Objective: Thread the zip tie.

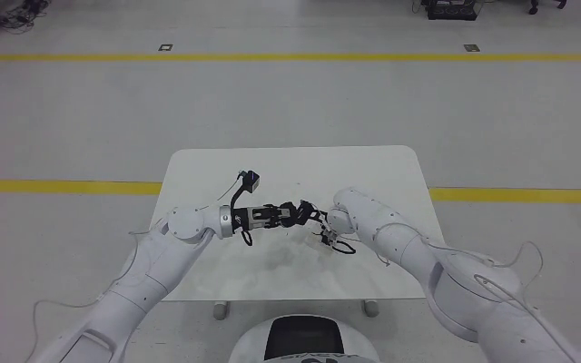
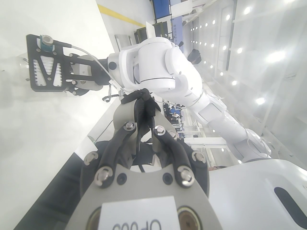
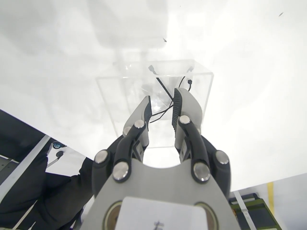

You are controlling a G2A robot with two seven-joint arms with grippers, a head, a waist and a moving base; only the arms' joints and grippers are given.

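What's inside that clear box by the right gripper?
Thin black zip ties. Two heads show near the far wall of the clear box, and the strands run back between the fingers of the right gripper. Their near ends are hidden behind those fingers, so the exact count is unclear.

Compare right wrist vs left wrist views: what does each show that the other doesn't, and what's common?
Right wrist, not left: thin black zip ties at a clear box, passing through the right gripper, which is open. The left wrist gives at most a faint haze there.
Left wrist, not right: the left gripper, shut, with something black bunched at its tips, and the white right arm beyond it.
Both: the white table and the right gripper, side-on from the left wrist.
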